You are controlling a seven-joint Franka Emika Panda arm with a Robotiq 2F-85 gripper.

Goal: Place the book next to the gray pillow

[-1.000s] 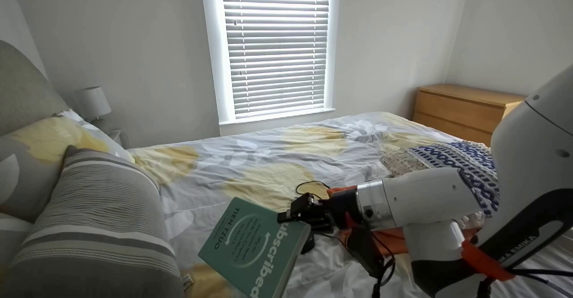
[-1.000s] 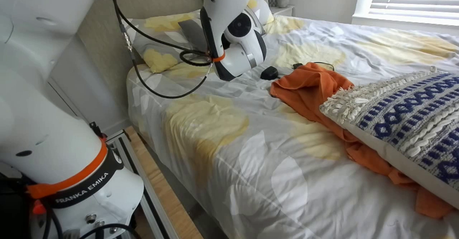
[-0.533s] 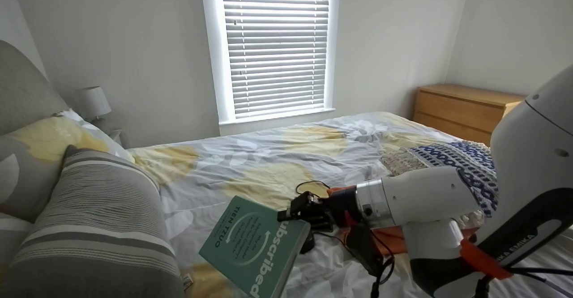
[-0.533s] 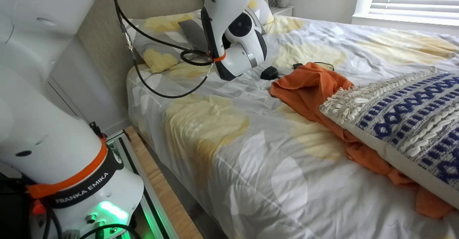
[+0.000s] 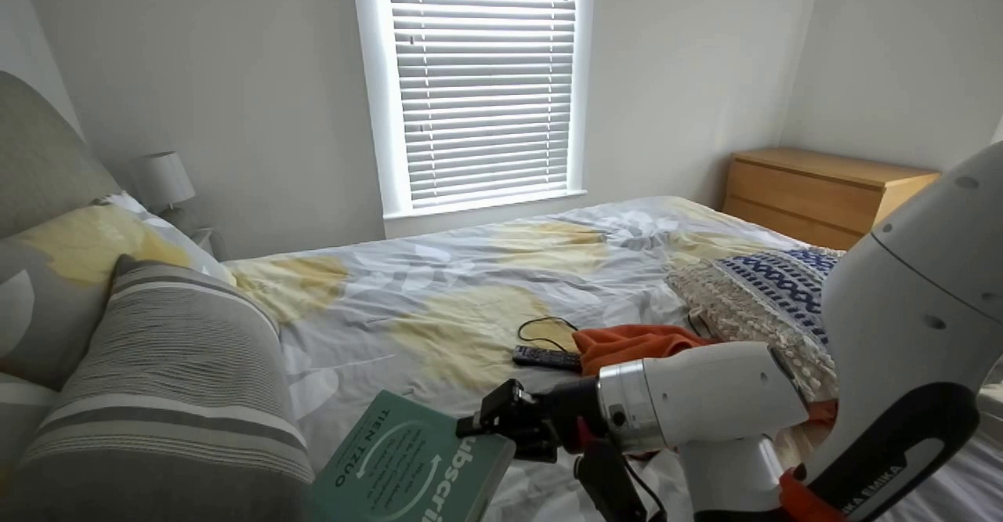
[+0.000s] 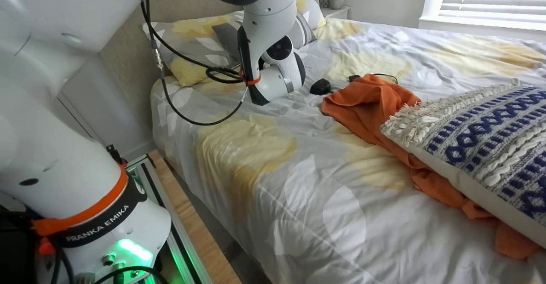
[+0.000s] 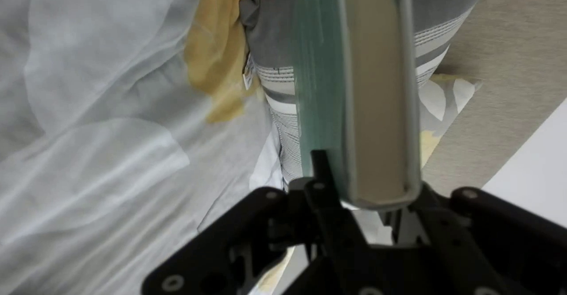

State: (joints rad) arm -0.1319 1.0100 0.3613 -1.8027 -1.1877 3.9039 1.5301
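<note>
1. Book (image 5: 407, 467) and gripper (image 5: 486, 433) have shifted left and nearer since the earlier frame.
2. The gripper pinches the book, held tilted.
3. In an exterior view it is just right of the gray pillow (image 5: 188, 357); whether touching, I cannot tell.

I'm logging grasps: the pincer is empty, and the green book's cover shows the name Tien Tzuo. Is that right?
No: the pincer isn't empty; the wrist view shows its fingers closed on the green book. The rest stands.
</note>
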